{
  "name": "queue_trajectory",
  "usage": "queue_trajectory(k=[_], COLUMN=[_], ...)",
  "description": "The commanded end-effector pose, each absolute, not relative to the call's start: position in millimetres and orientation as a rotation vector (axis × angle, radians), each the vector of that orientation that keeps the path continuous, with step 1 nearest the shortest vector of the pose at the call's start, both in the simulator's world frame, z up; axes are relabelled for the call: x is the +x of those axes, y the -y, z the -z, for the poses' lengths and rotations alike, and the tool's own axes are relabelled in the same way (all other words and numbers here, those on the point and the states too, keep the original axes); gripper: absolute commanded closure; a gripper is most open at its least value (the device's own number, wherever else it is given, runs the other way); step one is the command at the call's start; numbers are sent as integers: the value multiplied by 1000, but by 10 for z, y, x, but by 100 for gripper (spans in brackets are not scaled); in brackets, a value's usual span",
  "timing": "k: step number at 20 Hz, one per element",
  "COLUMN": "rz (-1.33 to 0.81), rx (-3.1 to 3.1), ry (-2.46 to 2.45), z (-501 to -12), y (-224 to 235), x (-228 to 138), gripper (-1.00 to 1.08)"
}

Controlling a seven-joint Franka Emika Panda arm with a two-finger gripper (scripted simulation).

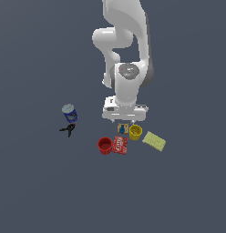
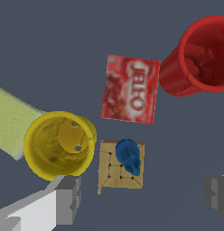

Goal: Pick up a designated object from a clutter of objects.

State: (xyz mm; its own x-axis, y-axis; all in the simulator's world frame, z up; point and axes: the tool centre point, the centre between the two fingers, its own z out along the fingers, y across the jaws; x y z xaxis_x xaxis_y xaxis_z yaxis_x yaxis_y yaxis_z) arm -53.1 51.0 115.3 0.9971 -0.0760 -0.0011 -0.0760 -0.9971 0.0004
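With its jaws wide apart and empty, the end effector (image 2: 143, 196) hangs over the small blue piece (image 2: 128, 156) on the tan tile (image 2: 120, 171), where closing could clip the adjacent yellow cup (image 2: 58, 144).
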Motion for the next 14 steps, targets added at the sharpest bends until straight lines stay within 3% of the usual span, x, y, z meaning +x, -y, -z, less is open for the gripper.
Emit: queue_trajectory(k=[1,14], rz=[2,1], rx=[3139,3139], ry=[120,121], z=[-1153,-738], y=[-509,-512], x=[-531,-545], gripper=[-92,-92])
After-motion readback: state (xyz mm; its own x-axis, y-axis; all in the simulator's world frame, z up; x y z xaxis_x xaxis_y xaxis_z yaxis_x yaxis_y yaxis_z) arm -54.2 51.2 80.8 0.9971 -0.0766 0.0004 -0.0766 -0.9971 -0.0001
